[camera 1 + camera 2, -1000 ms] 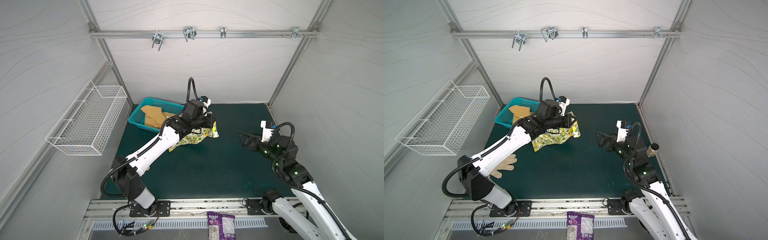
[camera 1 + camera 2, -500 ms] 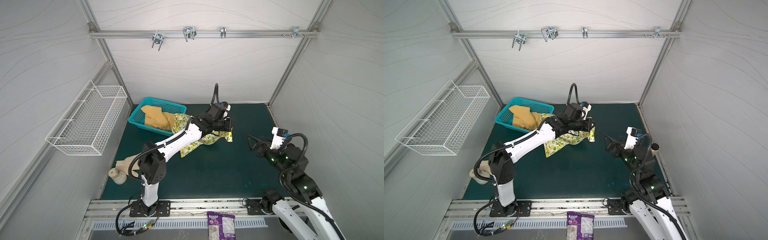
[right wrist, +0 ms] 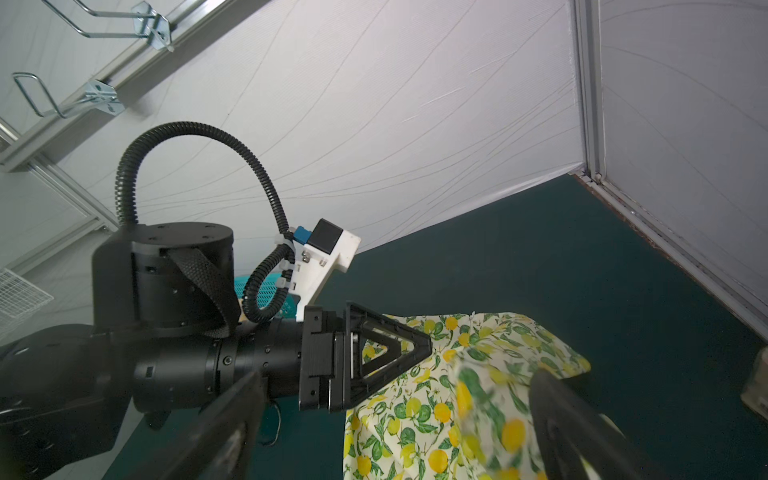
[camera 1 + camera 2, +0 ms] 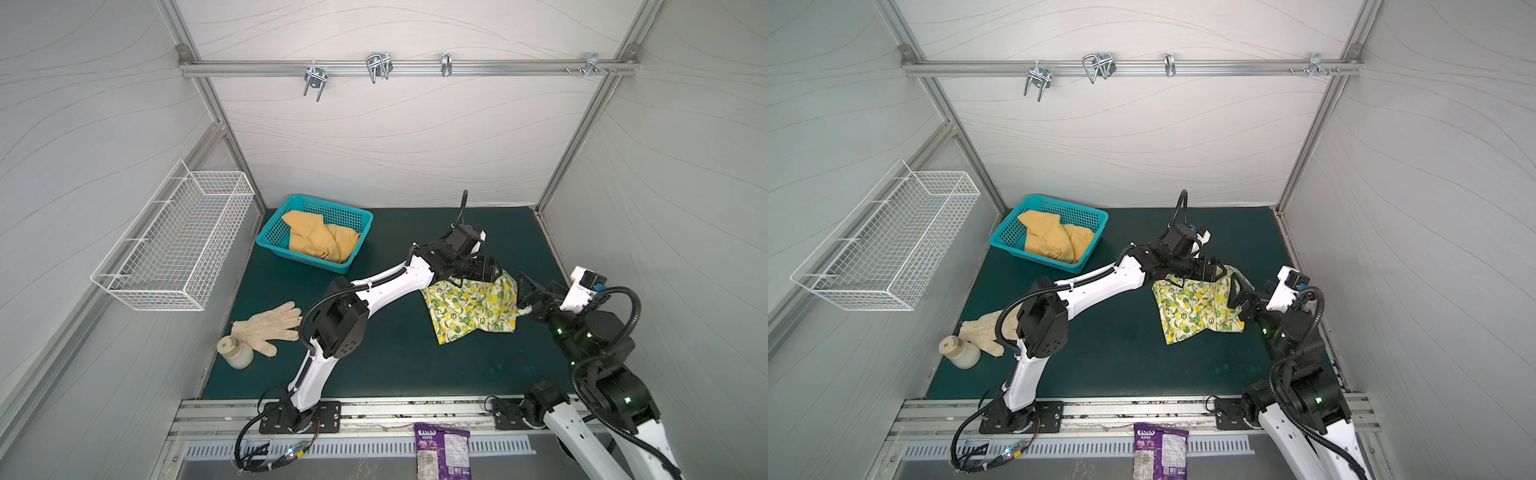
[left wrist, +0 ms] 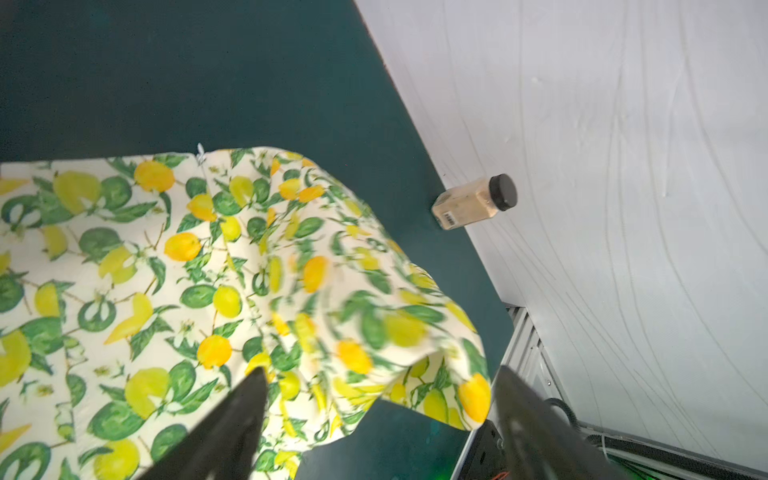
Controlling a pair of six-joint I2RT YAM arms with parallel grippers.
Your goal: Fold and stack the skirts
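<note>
Left wrist view showed the left gripper [image 5: 378, 374] with fingers parted, no longer clamping the lemon skirt [image 5: 124, 257]. The skirt now lay on the mat [image 4: 395, 353], well right of the basket [image 4: 291, 257], beside the still-gaping right gripper [image 4: 536, 291].

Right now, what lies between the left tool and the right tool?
The lemon skirt: its raised corner stands between the left tool and the right tool, both open. Both top views and the right wrist view show it.
</note>
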